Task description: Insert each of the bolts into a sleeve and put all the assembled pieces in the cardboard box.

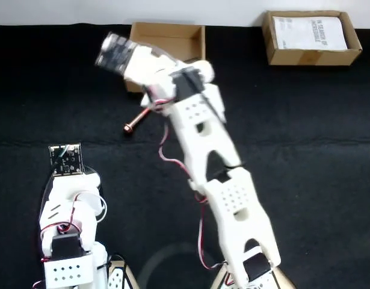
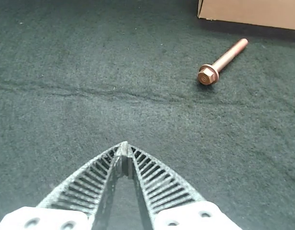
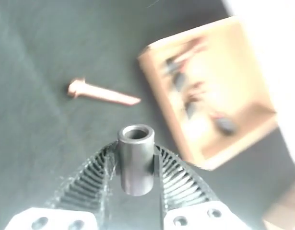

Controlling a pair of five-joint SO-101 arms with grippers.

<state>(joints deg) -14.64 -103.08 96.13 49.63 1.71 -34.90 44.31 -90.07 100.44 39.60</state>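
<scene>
At 7 o'clock on worktop (image 1: 305, 150), high view: left arm. Left claw (image 2: 123, 147) pressed together, nothing held. Bolt (image 1: 138, 119) lying loose at 10 o'clock, near cardboard box (image 1: 178, 42) but apart from it, head toward left arm. Right claw (image 3: 136, 152) clamped on dark sleeve (image 3: 136, 167), bore visible. Cardboard box at 12 o'clock holds several dark and copper pieces (image 3: 223, 124), blurred. Second box (image 1: 305, 57) at 2 o'clock holds white printed sheet (image 1: 310, 33).

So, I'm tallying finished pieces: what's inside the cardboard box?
Several dark and copper pieces lie in the cardboard box, too blurred to count. In the high view, the right arm covers part of its inside.
</scene>
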